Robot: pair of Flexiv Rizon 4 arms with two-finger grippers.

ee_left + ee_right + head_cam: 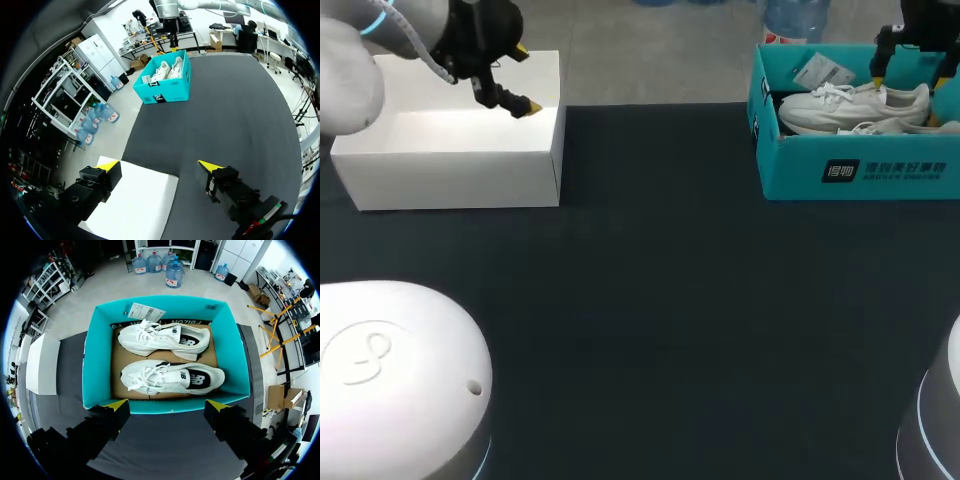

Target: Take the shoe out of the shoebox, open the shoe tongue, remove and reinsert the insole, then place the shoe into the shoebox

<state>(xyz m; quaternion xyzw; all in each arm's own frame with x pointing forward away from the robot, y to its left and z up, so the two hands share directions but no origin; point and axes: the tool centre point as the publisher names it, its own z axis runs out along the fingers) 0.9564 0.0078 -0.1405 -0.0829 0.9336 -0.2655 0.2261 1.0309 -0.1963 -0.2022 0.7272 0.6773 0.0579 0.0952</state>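
Over at the right jaws (167,405), both yellow tips are spread wide with nothing between them, hanging above the near wall of the teal shoebox (165,406). Two white shoes lie inside on brown card, side by side, long axes running along the jaws' line, one shoe (172,376) just ahead of the tips and the other shoe (162,339) behind it, with a paper tag (146,313) against the far wall. Right arm is way nearer; the left jaws (159,166) are also spread and empty, hovering at the edge of a white box (450,145) well across the dark tabletop (650,330). Both shoes boxed fits a shoe yet to come out or already put back, honestly can't tell which.
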